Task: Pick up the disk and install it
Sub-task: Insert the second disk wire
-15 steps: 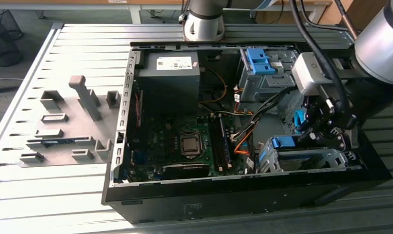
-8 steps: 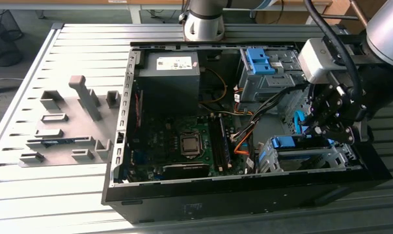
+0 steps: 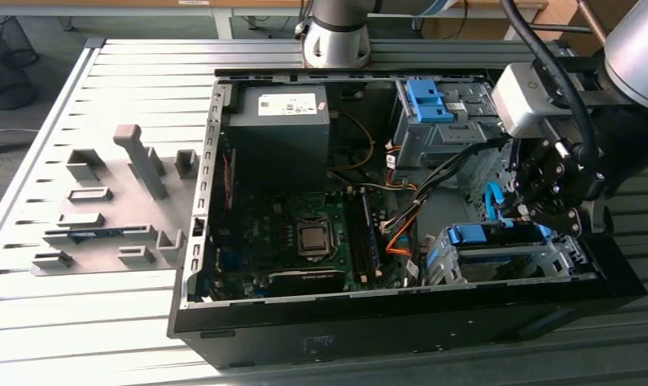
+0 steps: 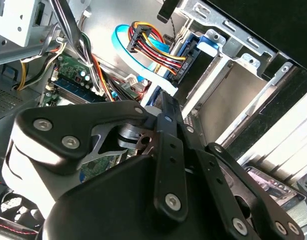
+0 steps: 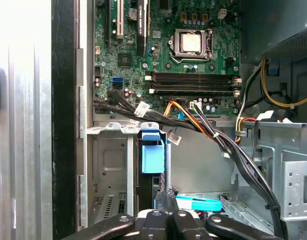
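1. The open computer case (image 3: 195, 322) lies on the slatted table (image 3: 67, 322).
2. The fixture block (image 3: 109, 217) sits on the table at the case's side, toward the exterior view's left.
3. Inside, the power supply (image 3: 279, 129) lies behind the motherboard (image 3: 292, 241).
4. The drive cage (image 3: 506, 257) stands at the exterior view's right; the gripper (image 3: 541, 213) hangs just above it.

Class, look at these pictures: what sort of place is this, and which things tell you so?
Probably a robotics lab or workshop: an open computer case lies on a slotted metal table, a robot arm's hand reaches inside, and a grey fixture block sits beside it.
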`<state>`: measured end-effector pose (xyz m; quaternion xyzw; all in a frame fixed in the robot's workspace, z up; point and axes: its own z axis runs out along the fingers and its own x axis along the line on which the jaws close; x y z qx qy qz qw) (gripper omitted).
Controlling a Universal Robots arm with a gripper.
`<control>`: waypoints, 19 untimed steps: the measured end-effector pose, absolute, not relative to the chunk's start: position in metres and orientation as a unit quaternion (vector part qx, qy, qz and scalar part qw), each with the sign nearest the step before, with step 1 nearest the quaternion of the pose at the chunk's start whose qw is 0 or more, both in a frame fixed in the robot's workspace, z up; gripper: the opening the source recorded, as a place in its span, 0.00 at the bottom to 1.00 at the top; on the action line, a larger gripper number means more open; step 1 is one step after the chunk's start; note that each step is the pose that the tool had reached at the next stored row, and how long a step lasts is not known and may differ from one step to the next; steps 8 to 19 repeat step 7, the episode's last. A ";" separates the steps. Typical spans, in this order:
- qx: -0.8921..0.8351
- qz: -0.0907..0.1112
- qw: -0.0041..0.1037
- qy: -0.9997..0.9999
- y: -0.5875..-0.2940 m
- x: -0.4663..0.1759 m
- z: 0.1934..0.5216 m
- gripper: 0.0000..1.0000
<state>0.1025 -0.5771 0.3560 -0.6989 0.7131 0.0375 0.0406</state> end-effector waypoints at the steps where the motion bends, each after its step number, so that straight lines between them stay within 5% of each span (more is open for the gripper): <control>1: -0.699 0.037 0.041 0.713 -0.577 0.103 0.356 0.11; 19: -0.699 0.037 0.041 0.713 -0.577 0.103 0.357 0.11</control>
